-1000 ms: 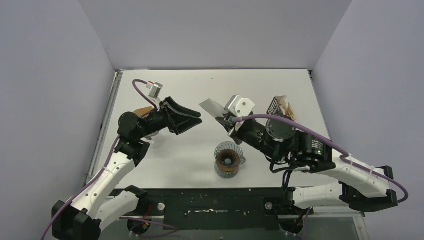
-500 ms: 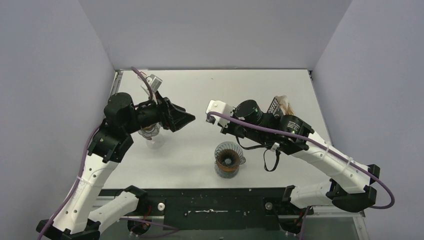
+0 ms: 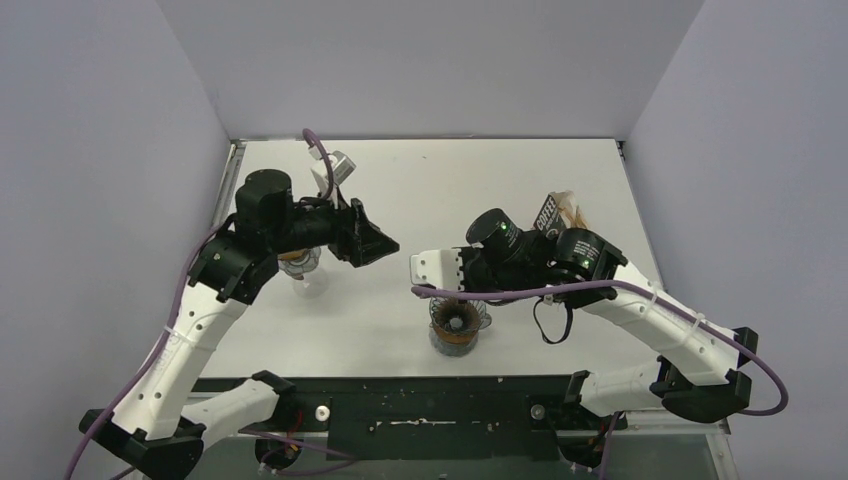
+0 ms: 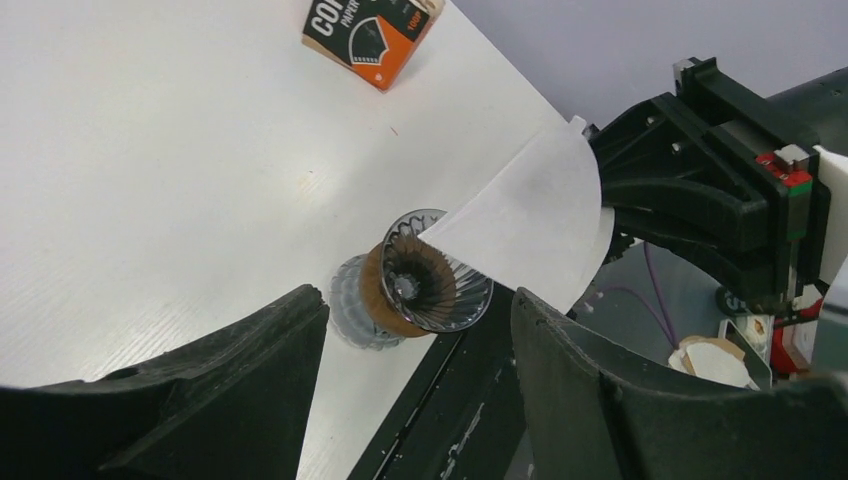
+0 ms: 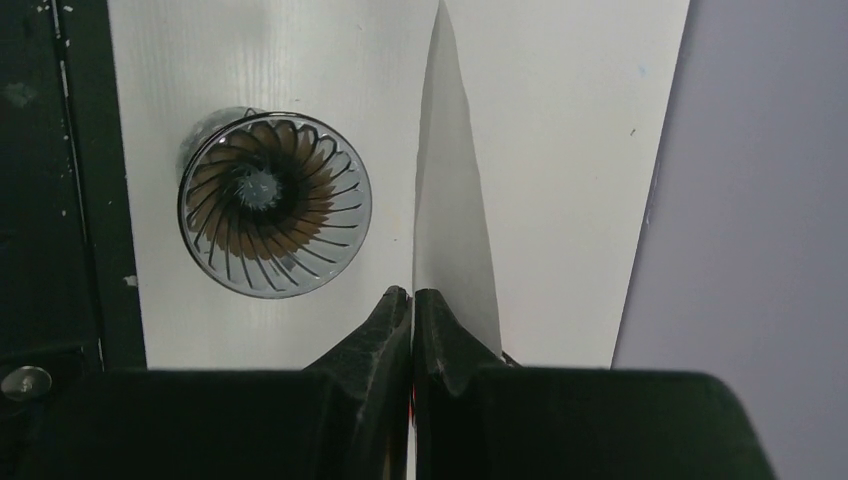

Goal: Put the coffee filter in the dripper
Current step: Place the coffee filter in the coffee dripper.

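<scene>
The coffee filter (image 5: 452, 200) is pinched flat between the fully closed fingers of the right gripper (image 5: 412, 295), held by its curved edge and off the bench (image 3: 420, 180). From the right wrist view it is seen nearly edge-on, a narrow white blade running straight out ahead of the fingertips. The left wrist view shows its broad face instead: a white fan (image 4: 530, 220) spreading from the right gripper (image 4: 600, 180), with its pointed end down by the rim of the dripper (image 4: 425, 285). Whether the point touches the rim cannot be told.

The dripper (image 5: 275, 205) stands on the bench just to one side of the right gripper's fingertips. It is smoky and see-through, with spiral ribs inside and a brown ring collar around it. The top view shows the dripper (image 3: 458, 322) partly under the right arm, and hides the filter.

The left gripper (image 3: 375, 240) hangs open, holding nothing, well apart from the right one and pointed toward it. In its own view the left gripper (image 4: 415, 300) frames the dripper between its two dark fingers (image 4: 230, 400).

Beyond the right gripper lies an orange-and-black box (image 3: 547, 212) that reads "COFFEE" in the top view. The left wrist view cuts the box (image 4: 370, 35) off after "CO".
</scene>
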Tool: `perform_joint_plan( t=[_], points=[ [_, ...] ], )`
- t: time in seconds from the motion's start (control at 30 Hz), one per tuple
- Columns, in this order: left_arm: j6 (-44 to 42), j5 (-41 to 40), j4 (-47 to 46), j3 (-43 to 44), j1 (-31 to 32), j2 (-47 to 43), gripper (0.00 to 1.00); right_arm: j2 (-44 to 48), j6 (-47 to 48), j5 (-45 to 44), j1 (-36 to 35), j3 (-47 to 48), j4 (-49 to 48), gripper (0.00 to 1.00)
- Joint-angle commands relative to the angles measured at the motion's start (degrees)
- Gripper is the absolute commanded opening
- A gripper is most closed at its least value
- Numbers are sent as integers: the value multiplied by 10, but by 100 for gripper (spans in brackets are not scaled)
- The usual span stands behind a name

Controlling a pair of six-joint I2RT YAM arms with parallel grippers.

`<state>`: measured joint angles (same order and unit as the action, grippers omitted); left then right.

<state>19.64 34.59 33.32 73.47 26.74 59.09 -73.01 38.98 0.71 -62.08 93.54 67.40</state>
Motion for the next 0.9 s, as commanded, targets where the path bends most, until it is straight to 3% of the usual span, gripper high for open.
perform_joint_plan(
  t=[0.0,0.17,0.87],
  points=[
    [-37,14,13,54,41,18,65,-3,72,39,-11,25,47,0],
    [-57,-31,29,83,112,45,65,-10,95,44,-14,16,65,0],
    [-83,-67,37,84,198,90,65,-26,96,70,-17,15,58,0]
  ],
)
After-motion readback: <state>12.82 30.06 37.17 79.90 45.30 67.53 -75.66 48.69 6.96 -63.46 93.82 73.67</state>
